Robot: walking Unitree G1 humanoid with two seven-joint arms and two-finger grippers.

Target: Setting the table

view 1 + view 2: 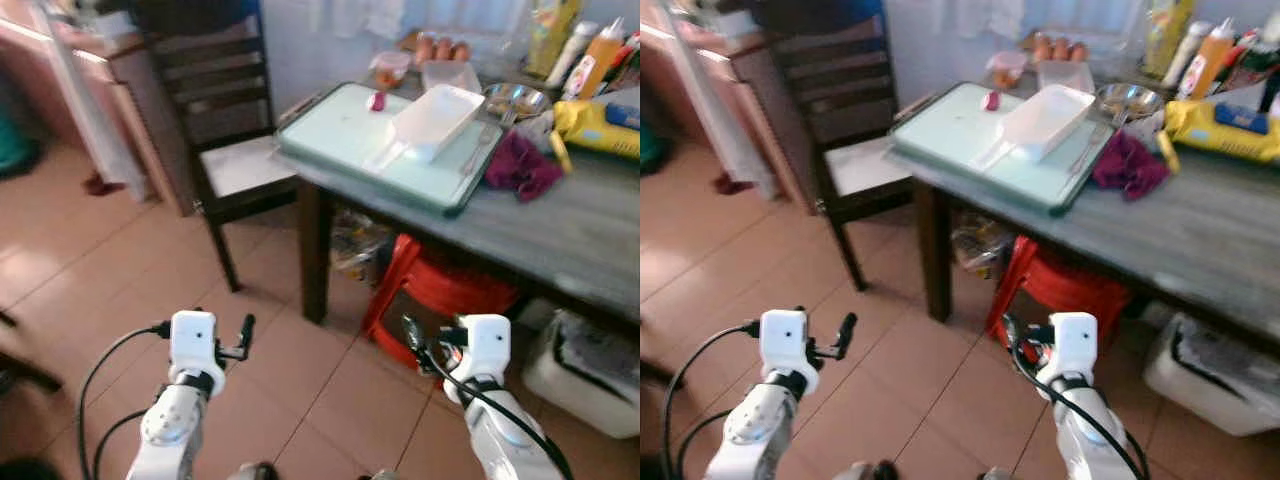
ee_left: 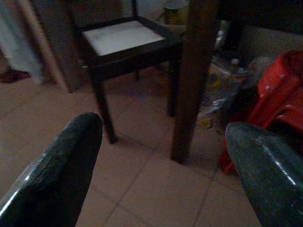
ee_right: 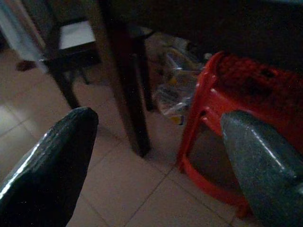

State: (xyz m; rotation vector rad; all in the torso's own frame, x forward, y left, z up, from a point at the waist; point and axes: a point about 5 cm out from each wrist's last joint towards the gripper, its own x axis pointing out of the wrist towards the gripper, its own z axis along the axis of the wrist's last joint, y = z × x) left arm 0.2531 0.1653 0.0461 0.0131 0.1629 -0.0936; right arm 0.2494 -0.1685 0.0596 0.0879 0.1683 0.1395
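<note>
A grey table (image 1: 560, 235) stands ahead on the right. On its near corner lies a pale green tray (image 1: 340, 140) holding a white rectangular dish (image 1: 438, 118) and a small pink item (image 1: 377, 101). A metal bowl (image 1: 514, 99) and a crumpled maroon cloth (image 1: 520, 165) sit beside the tray. My left gripper (image 2: 163, 175) is open, held low over the tiled floor short of the table. My right gripper (image 3: 161, 170) is open too, low in front of the table leg (image 3: 120, 85) and a red stool (image 3: 227, 137).
A dark wooden chair (image 1: 225, 150) with a pale seat stands left of the table. The red plastic stool (image 1: 440, 290) and bags sit under the table; a white bin (image 1: 585, 375) is at the right. Bottles (image 1: 590, 60), eggs (image 1: 440, 48) and a yellow packet (image 1: 600, 130) crowd the table's back.
</note>
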